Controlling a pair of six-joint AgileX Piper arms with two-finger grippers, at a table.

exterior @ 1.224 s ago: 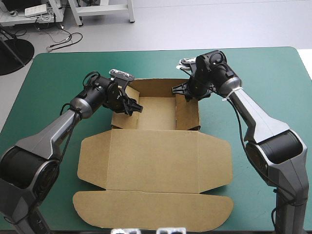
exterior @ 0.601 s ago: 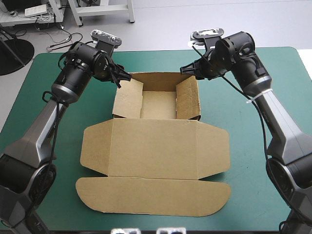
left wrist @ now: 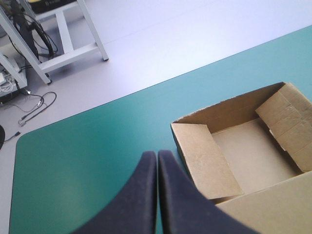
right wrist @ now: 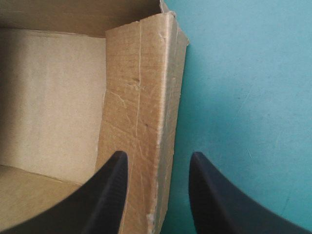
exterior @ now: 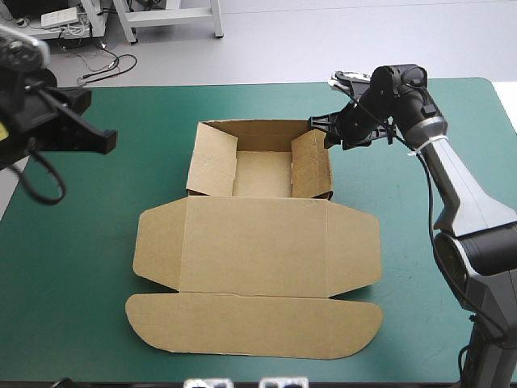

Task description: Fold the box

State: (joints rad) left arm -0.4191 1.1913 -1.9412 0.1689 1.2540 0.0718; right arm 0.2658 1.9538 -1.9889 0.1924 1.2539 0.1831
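Box (exterior: 258, 246) (creased brown board): right end effector (right wrist: 157, 155) spread astride a wall; left end effector (left wrist: 157, 154) clenched.

Place: robotics laboratory or test room.

Evidence, seen from above:
- One work table (exterior: 242, 101) under a fitted teal-green cover, with rounded corners, standing free on a plain pale grey floor (exterior: 323, 40).
- A jointed grey-and-black robot arm (exterior: 464, 194) reaching over the table.
- White metal frame legs (exterior: 170, 14) beyond the far edge.
- Loose black cables (exterior: 109, 63) trailing on the floor beside them.
- A white device with leads (exterior: 56, 18) on a low shelf.
- A black round stand base (exterior: 24, 93) off the far left corner.
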